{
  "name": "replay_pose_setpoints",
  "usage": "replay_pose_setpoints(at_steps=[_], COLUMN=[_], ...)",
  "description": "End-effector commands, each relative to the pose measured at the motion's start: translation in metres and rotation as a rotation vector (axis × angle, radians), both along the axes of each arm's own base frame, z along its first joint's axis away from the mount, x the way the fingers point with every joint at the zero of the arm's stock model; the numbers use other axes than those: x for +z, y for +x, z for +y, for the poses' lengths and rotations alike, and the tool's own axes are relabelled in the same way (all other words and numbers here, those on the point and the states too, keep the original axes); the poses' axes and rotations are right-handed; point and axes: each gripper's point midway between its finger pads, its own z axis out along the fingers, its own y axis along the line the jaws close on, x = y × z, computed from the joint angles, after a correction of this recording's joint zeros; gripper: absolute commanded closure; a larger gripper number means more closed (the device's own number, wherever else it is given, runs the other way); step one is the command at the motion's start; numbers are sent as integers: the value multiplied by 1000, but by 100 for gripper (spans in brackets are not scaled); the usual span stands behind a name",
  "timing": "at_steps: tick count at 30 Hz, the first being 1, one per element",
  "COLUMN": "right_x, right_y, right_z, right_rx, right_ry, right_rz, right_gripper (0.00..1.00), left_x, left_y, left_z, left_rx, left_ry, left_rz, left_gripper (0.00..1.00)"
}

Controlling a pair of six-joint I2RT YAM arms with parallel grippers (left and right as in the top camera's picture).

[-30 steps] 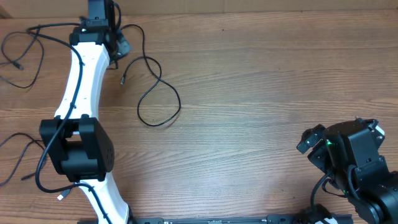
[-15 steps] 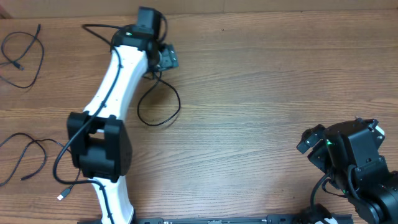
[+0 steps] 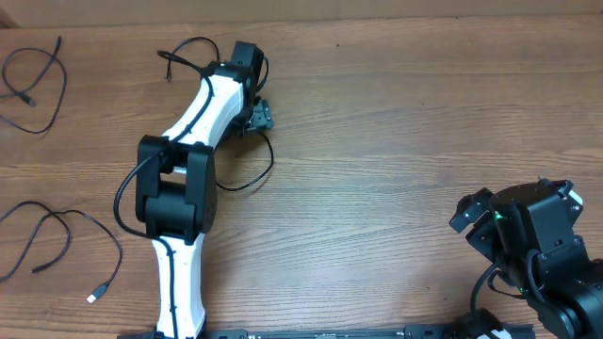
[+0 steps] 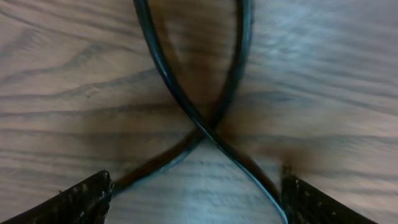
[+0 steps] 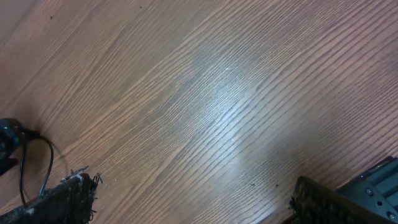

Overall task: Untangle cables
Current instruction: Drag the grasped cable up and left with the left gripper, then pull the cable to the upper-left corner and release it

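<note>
**Q:** What sits under the left claw (image 4: 196,200)?

**A:** The loop (image 4: 202,129), lying flat on the surface (image 4: 323,74). In my wrist view its two strands cross just ahead of the claw. The fingers stand wide apart, one on either side of the crossing, and hold nothing.

**Q:** And the rest?

**A:** The upper cable (image 3: 62,85) and the lower cable (image 3: 105,240) both lie well left of the loop and clear of it. The right claw (image 3: 468,213), also spread wide and empty, is parked well right of the loop.

**Q:** Which step is this?

**A:** I judge that I am lining up a pick on the loop. Next I would lower the claw, close on one strand beside the crossing, and draw it sideways until the loop opens out.
</note>
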Motion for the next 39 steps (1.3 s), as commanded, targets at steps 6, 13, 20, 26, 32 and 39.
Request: replay_pose_setpoints(at_steps=[6,13,20,26,32,39], right_x=[7,7,7,7,7,7], right_y=[2,2,2,2,2,2], right_z=[-2,-2,-2,-2,-2,-2], right_rx=[-12,-12,-12,-12,-12,-13], right_ry=[4,4,4,4,4,4], right_rz=[-27,-27,-27,-27,-27,-27], right_gripper=[0,0,0,0,0,0], left_x=[-30,-31,-30,-26,-14,11], left_y=[-4,-7,-2,8,30,69], left_z=[9,9,20,77,150,227], left_rx=[-41,-135,-117,-45,-37,44], left_ry=[57,69,70,156,313,422], left_rz=[51,76,63,43,-24,-214], left_gripper=[33,73,96,96,96,96])
